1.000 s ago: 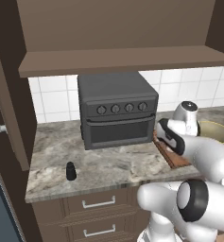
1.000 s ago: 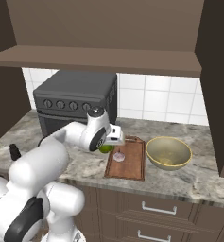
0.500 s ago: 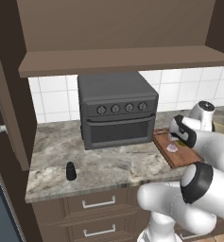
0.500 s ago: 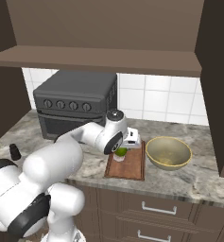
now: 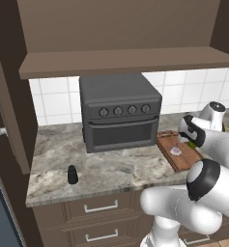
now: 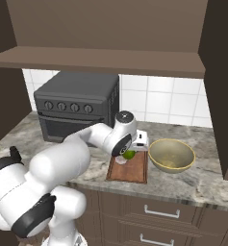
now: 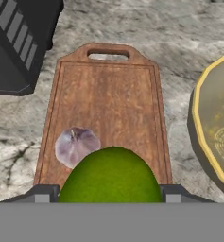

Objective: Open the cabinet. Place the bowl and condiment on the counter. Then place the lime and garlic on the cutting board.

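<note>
I count one of each: one small round bright green lime (image 7: 111, 176), one pale whitish-pink garlic bulb (image 7: 76, 145), one wide pale olive-beige bowl (image 6: 171, 154), one small near-black cylindrical shaker (image 5: 72, 174) and one flat reddish-brown wooden cutting board (image 7: 108, 108) with a handle slot at its far end. My two-finger gripper (image 7: 108, 193) holds the lime between its dark tips, jaws spread wide around the fruit, poised over the near end of the board. I cannot tell whether the lime touches the wood. The garlic lies on the board just beside the lime. The bowl stands on the grey-beige marbled stone counter (image 5: 111, 166) just beside the board, apart from it. The shaker stands upright near the counter's front edge, well apart from the board, on the far side of a dark grey toaster oven (image 5: 120, 112) with four knobs. Above, the dark brown wooden wall cabinet (image 5: 121, 60) stands open, its shelf showing. White tiles (image 6: 168, 98) back the counter, and brown drawers (image 6: 158, 211) with short silver handles run beneath it
</note>
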